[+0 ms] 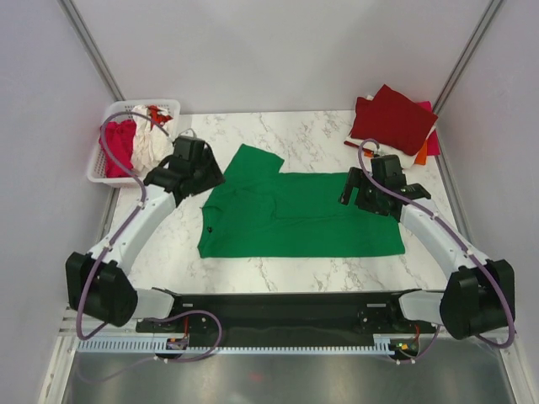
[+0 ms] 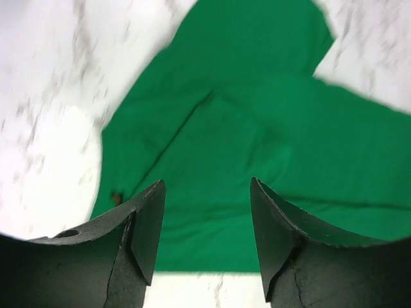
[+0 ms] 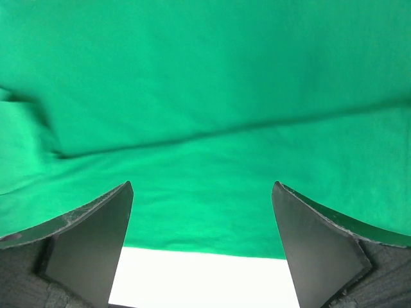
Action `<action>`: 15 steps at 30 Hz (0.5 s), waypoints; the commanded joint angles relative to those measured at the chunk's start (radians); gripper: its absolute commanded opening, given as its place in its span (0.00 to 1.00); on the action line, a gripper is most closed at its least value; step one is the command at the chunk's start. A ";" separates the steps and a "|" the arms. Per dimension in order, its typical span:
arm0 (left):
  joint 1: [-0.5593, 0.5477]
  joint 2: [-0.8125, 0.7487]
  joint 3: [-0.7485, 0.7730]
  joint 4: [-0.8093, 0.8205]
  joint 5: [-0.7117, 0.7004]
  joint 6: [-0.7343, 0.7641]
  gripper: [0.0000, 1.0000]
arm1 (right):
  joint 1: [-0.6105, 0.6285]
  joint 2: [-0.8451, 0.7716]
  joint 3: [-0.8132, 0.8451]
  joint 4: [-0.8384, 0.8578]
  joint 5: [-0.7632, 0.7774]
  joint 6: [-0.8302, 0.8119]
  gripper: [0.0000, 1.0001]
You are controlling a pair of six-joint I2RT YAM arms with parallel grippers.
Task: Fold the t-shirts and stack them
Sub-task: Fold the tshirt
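A bright green t-shirt (image 1: 295, 220) lies spread flat on the marble table (image 1: 286, 271), with one sleeve sticking out toward the far left. My left gripper (image 1: 206, 175) hovers over the shirt's left edge. In the left wrist view it (image 2: 207, 182) is open, with green cloth (image 2: 257, 128) and a strip of marble table below the gap. My right gripper (image 1: 357, 195) hangs over the shirt's right part. It (image 3: 202, 185) is open wide above the cloth (image 3: 205, 96) near its hem, holding nothing.
A white slatted basket (image 1: 94, 172) at the far left corner holds magenta (image 1: 120, 143), white (image 1: 152, 143) and red cloth. At the far right lies a folded dark red shirt (image 1: 392, 118) on top of orange, magenta and white ones. Grey walls close in both sides.
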 commanded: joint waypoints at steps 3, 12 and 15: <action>0.004 0.256 0.245 0.227 0.027 0.229 0.65 | 0.003 -0.035 0.054 -0.047 -0.009 -0.065 0.98; 0.182 0.910 0.847 0.235 0.470 0.269 0.68 | 0.009 -0.194 -0.061 -0.047 -0.119 -0.047 0.98; 0.225 1.043 0.966 0.233 0.596 0.255 0.71 | 0.010 -0.242 -0.086 -0.053 -0.126 -0.059 0.98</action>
